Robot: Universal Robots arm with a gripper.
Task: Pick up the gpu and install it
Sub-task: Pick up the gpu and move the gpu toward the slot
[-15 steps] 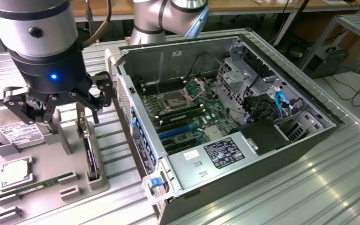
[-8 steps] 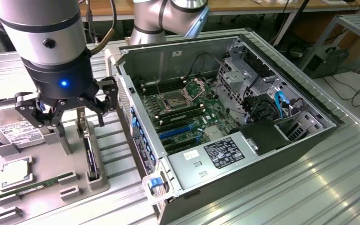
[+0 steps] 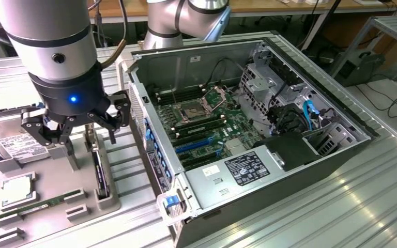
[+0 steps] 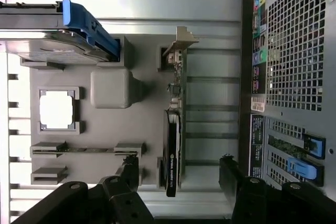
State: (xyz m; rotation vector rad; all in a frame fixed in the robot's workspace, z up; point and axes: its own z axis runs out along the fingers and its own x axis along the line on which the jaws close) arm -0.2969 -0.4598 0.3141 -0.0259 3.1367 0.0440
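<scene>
Ribbed aluminium desk (image 3: pixel 364 196), dull silver, with long parallel grooves. On it sits a grey moulded plastic tray (image 3: pixel 60 178) with block-shaped holders and slots.

Gpu (image 4: pixel 173 124) – stands on its long edge in a narrow slot along the tray side nearest the computer case (image 3: pixel 178 72). It is a thin flat card with a dark shroud on one stretch, bare board on the rest, and a bent silver metal bracket at one end.

Other tray items:
- hard drive (image 3: pixel 12 142), a boxy metal slab with a white label
- square processor chip (image 3: pixel 16 187), with a pale, shiny face
- memory stick (image 3: pixel 43 202), narrow and green, standing on its long edge

The case lies open on its side. It has sheet-metal walls, a perforated rear grille, and a green motherboard (image 3: pixel 205 129) inside.

Gripper (image 3: pixel 81 135) – black, jointed links under a glossy black arm segment with a blue light. It hangs over the tray. The fingers (image 4: pixel 128 174) are spread wide apart. In the wrist view one stands to each side of the card's line, and neither touches it.
</scene>
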